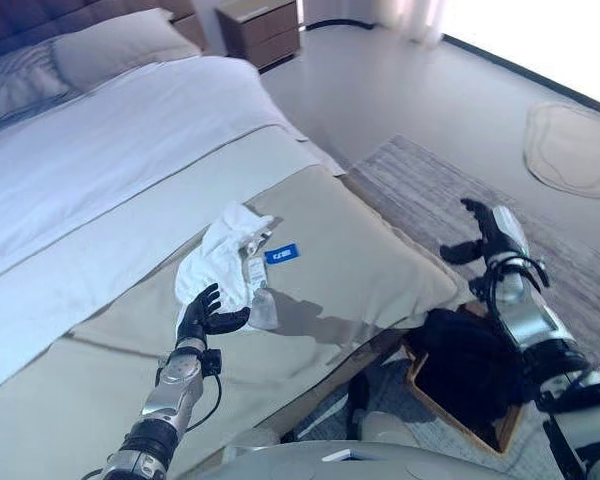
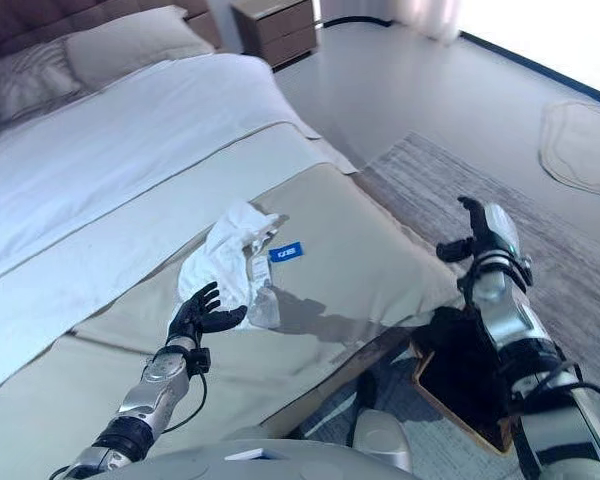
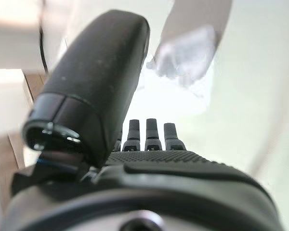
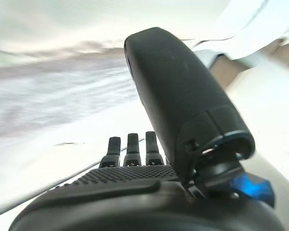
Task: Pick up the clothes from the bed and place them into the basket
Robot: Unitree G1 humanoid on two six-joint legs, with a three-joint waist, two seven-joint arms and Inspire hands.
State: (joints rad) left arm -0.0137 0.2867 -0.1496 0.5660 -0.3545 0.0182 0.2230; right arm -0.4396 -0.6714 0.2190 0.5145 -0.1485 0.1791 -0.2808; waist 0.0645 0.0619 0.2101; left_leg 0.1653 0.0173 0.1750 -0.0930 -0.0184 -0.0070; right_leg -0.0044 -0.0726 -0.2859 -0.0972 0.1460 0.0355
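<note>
Wide bed [image 1: 100,170] with white sheet and beige cover across its foot fills most of the scene; grey woven rug [image 1: 420,180] on the floor beside the bed. Dark fabric basket with wooden rim [image 1: 470,385] sits on the floor just off the bed's foot corner. Crumpled white garment [image 1: 225,255] lies on the beige cover, a small blue tag [image 1: 281,254] just beside it. Left robot hand [image 1: 205,315] hovers above the garment's near edge, fingers straight and spread, gripping nothing. Right robot hand [image 1: 485,235] hangs above the basket, away from the bed, fingers straight, empty.
</note>
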